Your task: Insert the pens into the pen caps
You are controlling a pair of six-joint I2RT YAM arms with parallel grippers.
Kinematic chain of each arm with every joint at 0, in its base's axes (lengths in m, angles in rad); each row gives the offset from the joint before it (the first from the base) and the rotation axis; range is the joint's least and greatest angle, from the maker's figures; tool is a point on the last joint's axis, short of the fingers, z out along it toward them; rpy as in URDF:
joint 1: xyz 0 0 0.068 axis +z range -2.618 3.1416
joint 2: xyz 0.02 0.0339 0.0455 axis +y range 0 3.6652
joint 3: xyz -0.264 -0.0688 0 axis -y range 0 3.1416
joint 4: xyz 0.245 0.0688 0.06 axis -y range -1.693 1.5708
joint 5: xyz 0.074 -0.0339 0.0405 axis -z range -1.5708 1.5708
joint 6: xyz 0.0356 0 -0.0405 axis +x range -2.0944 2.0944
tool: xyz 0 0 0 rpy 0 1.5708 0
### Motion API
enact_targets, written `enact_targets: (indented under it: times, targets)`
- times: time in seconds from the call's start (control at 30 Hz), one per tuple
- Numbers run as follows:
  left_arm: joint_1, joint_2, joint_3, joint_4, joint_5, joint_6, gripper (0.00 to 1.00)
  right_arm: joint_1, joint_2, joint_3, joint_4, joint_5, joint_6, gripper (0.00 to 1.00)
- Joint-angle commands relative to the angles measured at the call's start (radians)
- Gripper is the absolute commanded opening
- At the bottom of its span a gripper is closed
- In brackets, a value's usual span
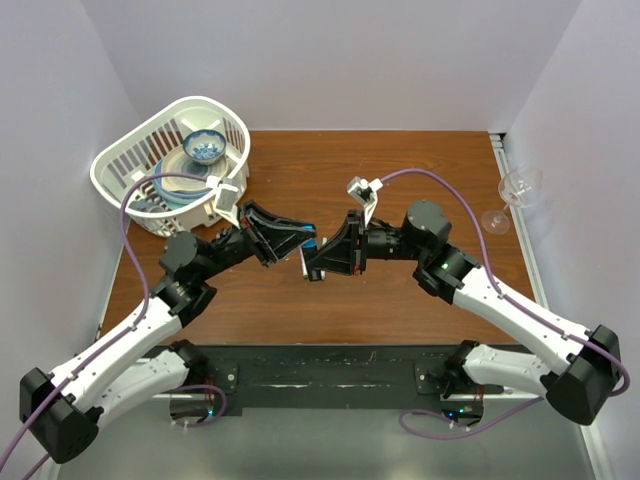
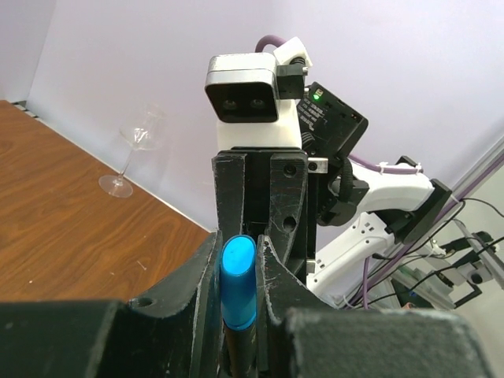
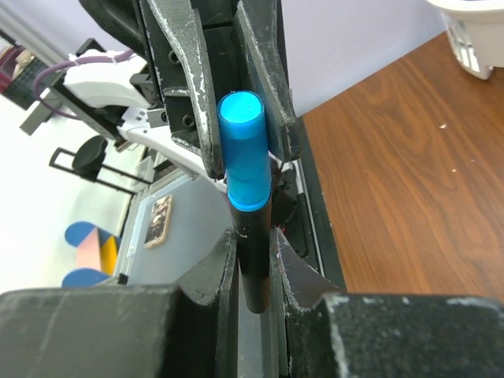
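Right tool (image 3: pixel 252 246) around pen (image 3: pixel 253 264) (blue-capped)

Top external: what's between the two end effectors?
A blue pen cap on a dark pen, bridging left end effector and right end effector; clearest in right wrist view.

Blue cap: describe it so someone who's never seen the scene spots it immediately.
Over the middle of the wooden table, the two claws meet tip to tip. The left claw grips the blue cap, which sits on the end of a dark pen held by the right claw. It is the only bright blue piece between the black fingers.
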Motion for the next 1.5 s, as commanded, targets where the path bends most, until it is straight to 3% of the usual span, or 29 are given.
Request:
enact_targets:
  times: [0.0, 0.27, 0.37, 0.43, 0.47, 0.7, 0.9, 1.1, 1.17, 1.27, 1.3, 1.33, 1.37, 1.47]
  targets:
    - [-0.069, -0.033, -0.084, -0.143, 0.459, -0.115, 0.00, -0.102, 0.014, 0.179, 0.387, 0.339, 0.056, 0.00]
    - [-0.072, -0.022, -0.168, -0.048, 0.459, -0.186, 0.00, -0.101, 0.054, 0.219, 0.403, 0.349, 0.068, 0.00]
    - [-0.072, -0.022, -0.162, -0.136, 0.441, -0.142, 0.00, -0.101, 0.069, 0.250, 0.363, 0.372, 0.039, 0.00]
    - [-0.072, -0.037, -0.135, -0.254, 0.405, -0.067, 0.00, -0.102, 0.074, 0.257, 0.344, 0.389, 0.024, 0.00]
    - [-0.072, -0.033, -0.116, -0.390, 0.384, -0.021, 0.00, -0.102, 0.074, 0.262, 0.335, 0.405, 0.004, 0.00]
    - [-0.072, -0.024, -0.145, -0.471, 0.365, 0.059, 0.00, -0.102, 0.147, 0.331, 0.312, 0.411, -0.022, 0.00]
    - [-0.069, -0.054, -0.183, -0.319, 0.422, -0.029, 0.00, -0.117, 0.210, 0.375, 0.329, 0.380, -0.005, 0.00]
    - [-0.052, -0.007, 0.002, -0.471, 0.308, 0.076, 0.00, -0.119, 0.212, 0.331, 0.351, 0.287, 0.012, 0.00]
    - [-0.013, 0.044, 0.128, -0.587, 0.237, 0.122, 0.00, -0.120, 0.203, 0.284, 0.329, 0.227, 0.016, 0.00]
    - [0.048, 0.117, 0.249, -0.606, 0.162, 0.138, 0.00, -0.117, 0.163, 0.210, 0.224, 0.184, -0.008, 0.00]
    - [0.065, 0.134, 0.280, -0.617, 0.123, 0.151, 0.00, -0.119, 0.111, 0.182, 0.185, 0.187, -0.019, 0.05]
    - [0.088, 0.177, 0.341, -0.633, 0.097, 0.165, 0.00, -0.119, 0.083, 0.124, 0.103, 0.192, -0.034, 0.23]
    - [0.094, 0.198, 0.375, -0.694, 0.060, 0.184, 0.00, -0.117, 0.048, 0.098, 0.053, 0.208, -0.069, 0.30]
    - [0.114, 0.292, 0.488, -0.796, -0.065, 0.248, 0.00, -0.119, -0.096, -0.014, -0.111, 0.234, -0.100, 0.45]
